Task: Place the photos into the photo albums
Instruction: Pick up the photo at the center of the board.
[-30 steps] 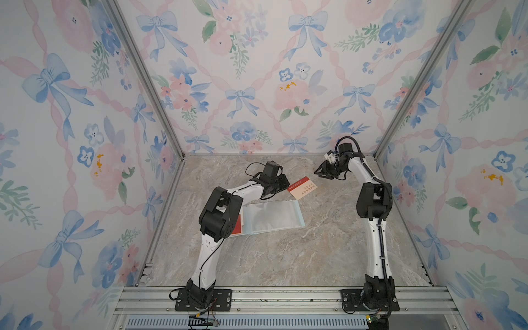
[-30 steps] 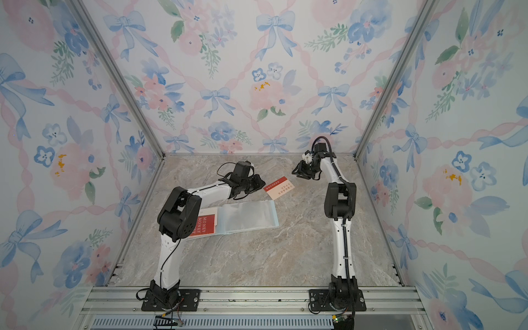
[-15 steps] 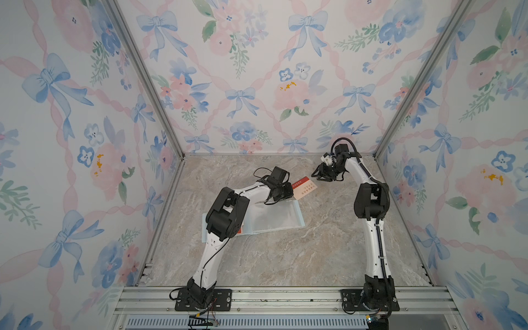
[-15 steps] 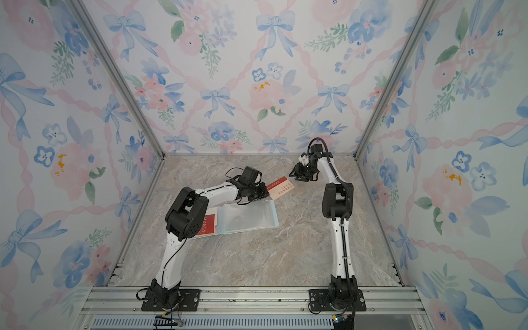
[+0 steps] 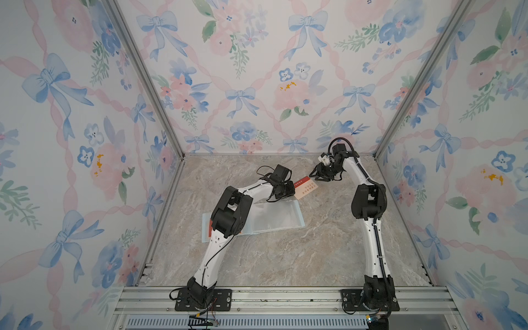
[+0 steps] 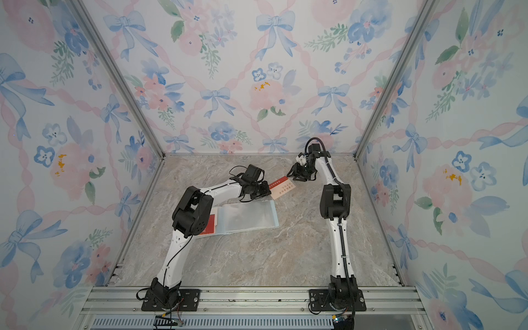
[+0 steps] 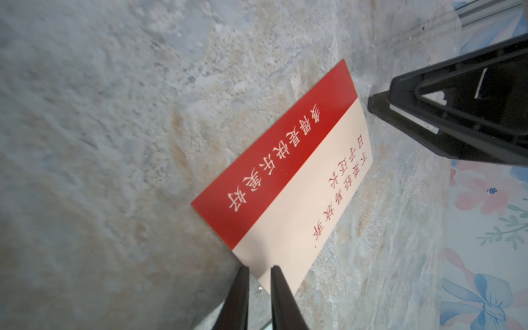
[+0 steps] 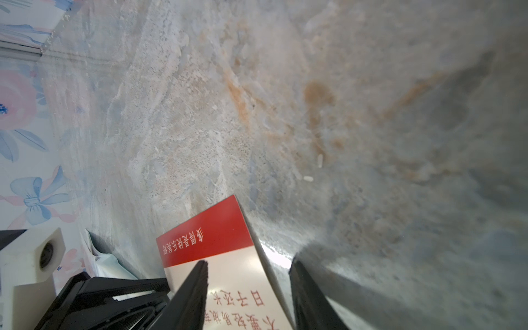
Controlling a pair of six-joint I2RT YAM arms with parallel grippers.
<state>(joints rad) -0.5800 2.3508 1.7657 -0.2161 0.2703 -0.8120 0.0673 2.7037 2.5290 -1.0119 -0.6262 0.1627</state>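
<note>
Marble table point(image 5: 285, 257); card point(image 7: 285, 183) text legible wrist views only.

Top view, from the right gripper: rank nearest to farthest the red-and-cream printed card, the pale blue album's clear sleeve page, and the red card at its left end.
1. red-and-cream printed card: at the right gripper fingertips.
2. clear sleeve page of the pale blue album: mid-table.
3. red card: album's left end, by the left arm elbow.
</note>
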